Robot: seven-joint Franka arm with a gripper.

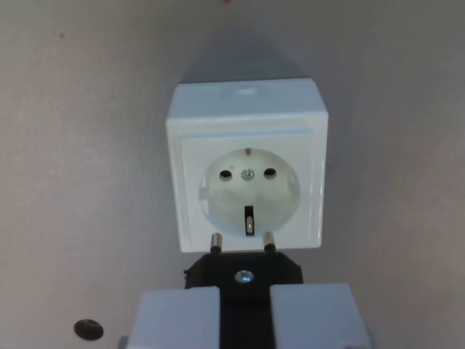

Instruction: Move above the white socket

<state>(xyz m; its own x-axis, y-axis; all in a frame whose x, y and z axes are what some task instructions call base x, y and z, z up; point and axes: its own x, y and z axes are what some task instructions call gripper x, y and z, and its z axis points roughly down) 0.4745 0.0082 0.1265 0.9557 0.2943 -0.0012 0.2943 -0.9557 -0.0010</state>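
Above a grey surface [65, 145], closing on the white socket [247, 167] — claw [245, 309] clamped on a black plug [243, 273], pins just short of the recess. Nearly there; centring over the two holes left to do.

Soft, even, slightly dim light; the white socket [247, 169] casts a faint shadow upward, and everything looks mildly blurred.

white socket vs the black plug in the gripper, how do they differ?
The white socket is a large square box; the black plug is smaller and dark. The socket sits on the grey surface; the plug is held between the gripper fingers. The socket shows two holes; the plug carries two metal pins. Each has a central screw.
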